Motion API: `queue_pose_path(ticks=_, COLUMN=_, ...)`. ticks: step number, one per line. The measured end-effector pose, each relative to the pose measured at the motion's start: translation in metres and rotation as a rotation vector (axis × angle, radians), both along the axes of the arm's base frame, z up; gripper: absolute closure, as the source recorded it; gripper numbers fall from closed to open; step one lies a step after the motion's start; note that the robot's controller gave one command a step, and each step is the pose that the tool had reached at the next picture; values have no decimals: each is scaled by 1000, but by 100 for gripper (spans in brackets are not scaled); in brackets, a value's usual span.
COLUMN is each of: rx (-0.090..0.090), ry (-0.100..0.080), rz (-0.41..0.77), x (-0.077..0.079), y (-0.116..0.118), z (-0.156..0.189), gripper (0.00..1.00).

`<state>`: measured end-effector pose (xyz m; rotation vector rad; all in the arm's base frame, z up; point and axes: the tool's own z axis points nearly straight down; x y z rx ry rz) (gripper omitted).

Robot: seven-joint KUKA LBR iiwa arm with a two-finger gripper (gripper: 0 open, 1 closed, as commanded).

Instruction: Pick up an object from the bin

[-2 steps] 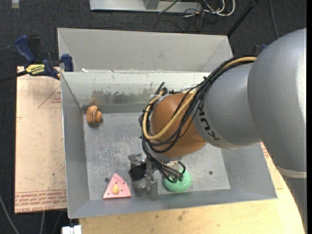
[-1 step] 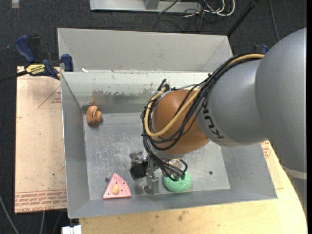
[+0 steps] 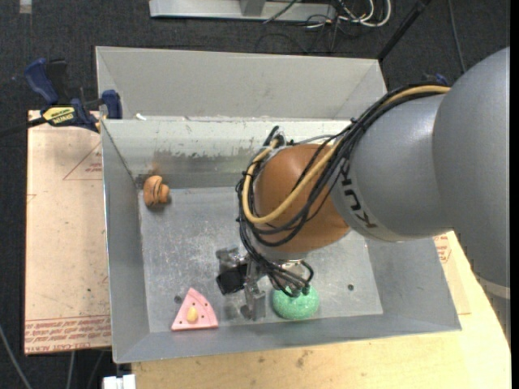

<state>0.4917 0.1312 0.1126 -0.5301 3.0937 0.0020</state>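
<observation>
Near the front wall of the bin [image 3: 182, 245], the gripper [image 3: 251, 297] is hanging low over the grey floor. A green glittery ball [image 3: 297, 303] is lying just beside it on the arm's side, and a pink wedge [image 3: 195, 311] is sitting farther off. I cannot tell whether the jaws are released or clenched. Centring over the ball before closing is probably mattering most, since a round thing is likely rolling away easily.

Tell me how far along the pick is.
Done: the gripper sits low in the bin, right beside the green ball. In hand: nothing visibly held or lifted. Left: the grasp and the lift. The pink wedge and brown lump lie apart on the floor.
</observation>
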Motion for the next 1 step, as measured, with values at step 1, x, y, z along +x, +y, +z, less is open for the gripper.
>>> queue_pose_path(ticks=1, rx=-1, ry=3, rz=0, x=-1, y=0, z=8, gripper=100)
